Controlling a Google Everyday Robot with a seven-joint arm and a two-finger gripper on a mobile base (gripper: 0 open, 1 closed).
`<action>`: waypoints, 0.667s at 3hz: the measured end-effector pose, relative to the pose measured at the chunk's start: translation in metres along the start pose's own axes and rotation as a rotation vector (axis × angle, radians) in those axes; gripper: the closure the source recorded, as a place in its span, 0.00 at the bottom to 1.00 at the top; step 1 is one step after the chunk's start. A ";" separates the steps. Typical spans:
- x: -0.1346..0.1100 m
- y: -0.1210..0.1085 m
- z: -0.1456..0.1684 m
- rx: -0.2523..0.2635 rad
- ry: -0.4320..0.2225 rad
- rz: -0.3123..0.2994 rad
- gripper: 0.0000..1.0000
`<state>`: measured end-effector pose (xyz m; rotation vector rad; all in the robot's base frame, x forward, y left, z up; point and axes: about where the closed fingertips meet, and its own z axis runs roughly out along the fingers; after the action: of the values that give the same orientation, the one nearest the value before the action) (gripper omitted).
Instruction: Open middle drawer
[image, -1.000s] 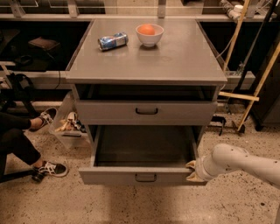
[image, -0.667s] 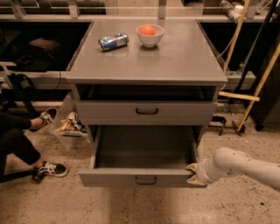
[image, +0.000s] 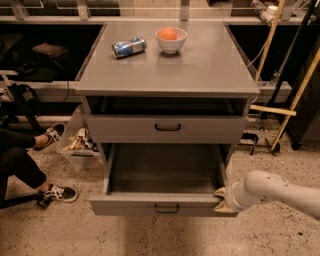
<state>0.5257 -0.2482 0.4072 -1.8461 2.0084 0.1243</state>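
Note:
The middle drawer (image: 165, 176) of the grey cabinet is pulled well out, showing a plain grey inside. Its flat front (image: 125, 205) carries a small black bar handle (image: 166, 208). My gripper (image: 221, 200), on a white arm coming in from the lower right, sits against the right front corner of that drawer, well to the right of the handle. Above it, another grey drawer (image: 167, 128) with a black handle stands partly open. What lies under the open drawer is hidden.
On the cabinet top (image: 200, 65) lie a blue can (image: 129, 47) on its side and a white bowl (image: 171, 39) with an orange fruit. A seated person's legs and shoes (image: 56, 193) are at the left. Wooden poles (image: 290, 107) lean at the right.
The gripper stays at the drawer's right front corner, a touch lower in view. The drawer stands slightly further out than before.

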 end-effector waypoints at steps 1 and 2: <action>0.006 0.016 0.000 0.009 -0.004 0.021 1.00; 0.004 0.016 -0.002 0.009 -0.004 0.021 1.00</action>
<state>0.5094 -0.2500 0.4039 -1.8180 2.0226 0.1249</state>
